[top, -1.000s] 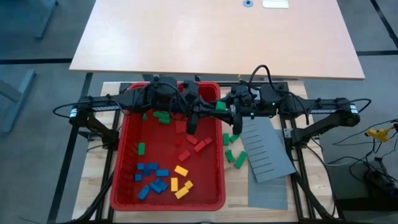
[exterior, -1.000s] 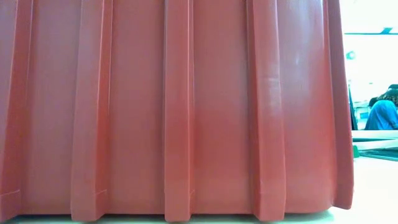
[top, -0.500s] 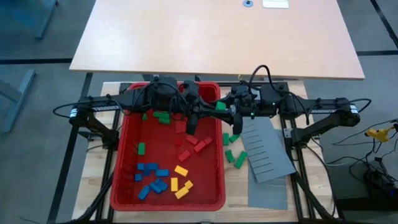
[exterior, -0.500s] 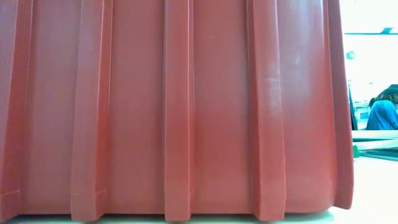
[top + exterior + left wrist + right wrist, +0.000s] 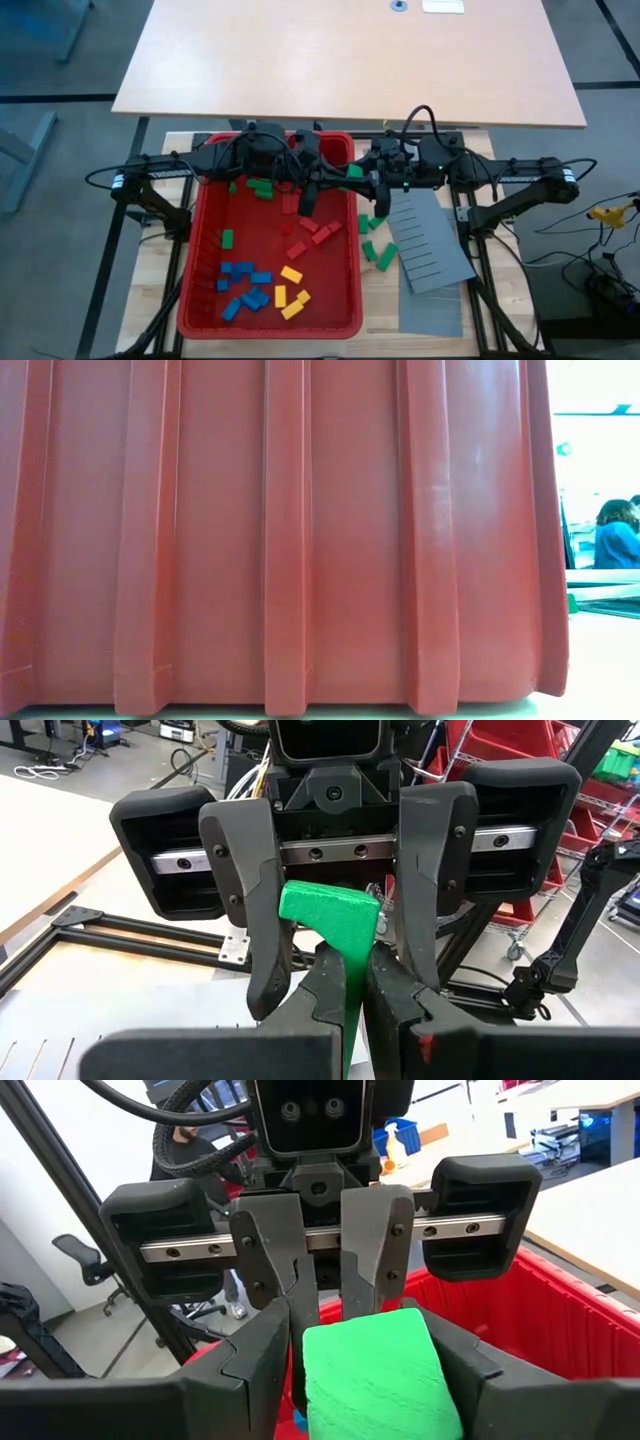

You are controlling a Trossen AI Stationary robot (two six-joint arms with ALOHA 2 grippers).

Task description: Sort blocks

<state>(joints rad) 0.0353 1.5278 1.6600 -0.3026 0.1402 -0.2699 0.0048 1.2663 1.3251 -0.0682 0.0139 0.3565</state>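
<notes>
High view showed the left gripper [image 5: 336, 181] and right gripper [image 5: 367, 180] meeting tip to tip over the bin's [image 5: 200, 262] far right corner. The left's fingers were clamped on a green block [image 5: 330, 915]. The right's fingers stood apart, flanking that block.

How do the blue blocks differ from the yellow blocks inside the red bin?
The blue blocks outnumber the yellow blocks. The blue blocks lie toward the left wall of the red bin, the yellow blocks nearer its middle. Both lie loose on the bin's floor.
</notes>
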